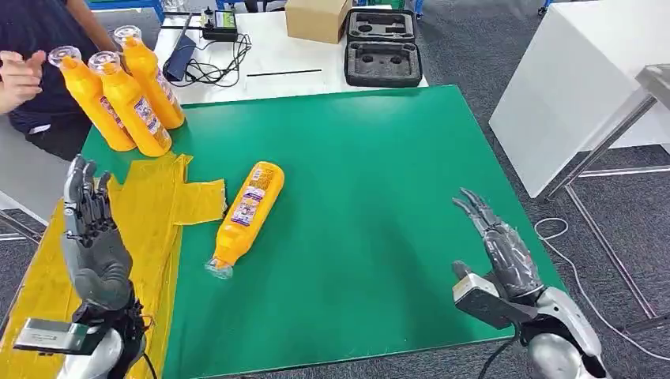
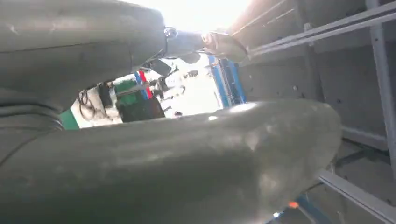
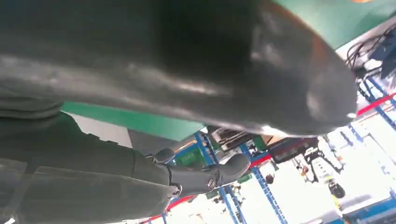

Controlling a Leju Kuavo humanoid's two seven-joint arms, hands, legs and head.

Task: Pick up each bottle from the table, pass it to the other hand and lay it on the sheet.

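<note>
While both hands, left hand [image 1: 93, 237] and right hand [image 1: 499, 245], hang spread wide holding nothing, one orange plastic bottle [image 1: 246, 215] lies on the green table [image 1: 371, 181]. Three more upright orange bottles [image 1: 126, 93] stand beside the yellow sheet [image 1: 154, 209].

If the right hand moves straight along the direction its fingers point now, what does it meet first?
The right hand points forward and slightly left, over bare green table. That line looks free; the lying bottle stays well to its left. Height is unclear.
</note>
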